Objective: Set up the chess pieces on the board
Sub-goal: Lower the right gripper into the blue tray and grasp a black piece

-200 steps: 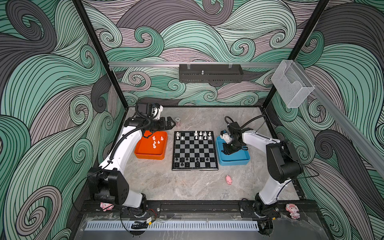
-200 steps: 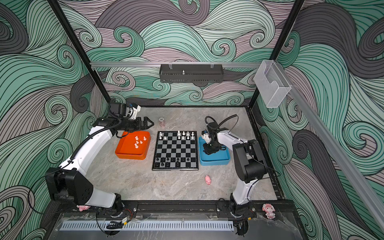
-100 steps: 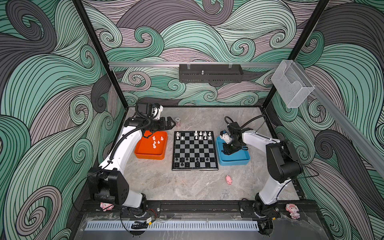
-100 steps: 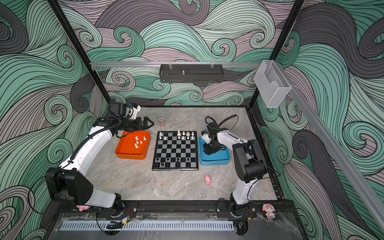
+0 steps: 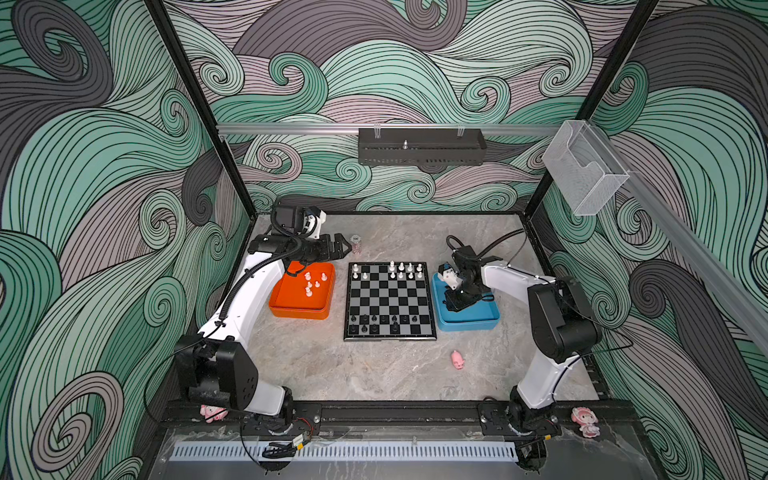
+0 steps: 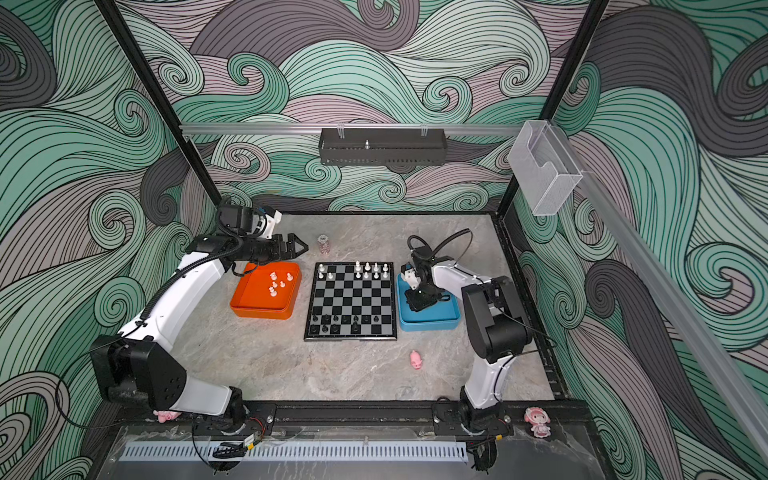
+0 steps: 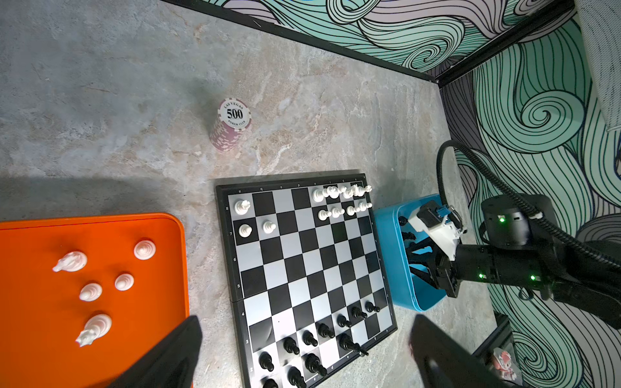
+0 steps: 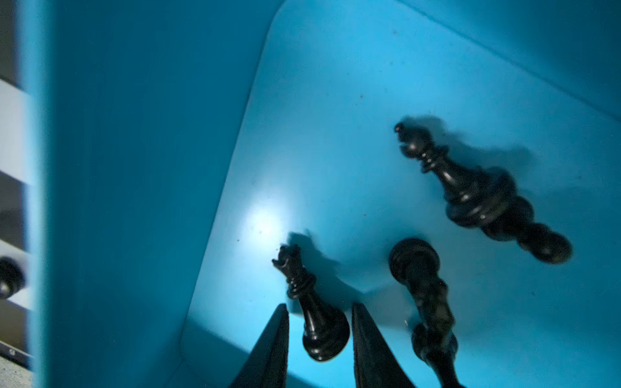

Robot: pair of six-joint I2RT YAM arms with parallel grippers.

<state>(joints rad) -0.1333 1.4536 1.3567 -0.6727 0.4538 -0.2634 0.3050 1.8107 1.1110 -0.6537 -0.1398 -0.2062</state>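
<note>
Both top views: barely anything's moved since a second ago, board half set. Left wrist: left gripper gaping wide, empty; white pieces wait in orange tray. Right wrist: right gripper fingers narrow around a black piece in blue tray, so pickup looks close.

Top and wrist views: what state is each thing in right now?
left gripper: open, empty.
right gripper: in blue tray, jaws flanking a black piece; grip unclear.
board: partly set.
orange tray: holds five white pieces.
poker chip stack: upright.
</note>
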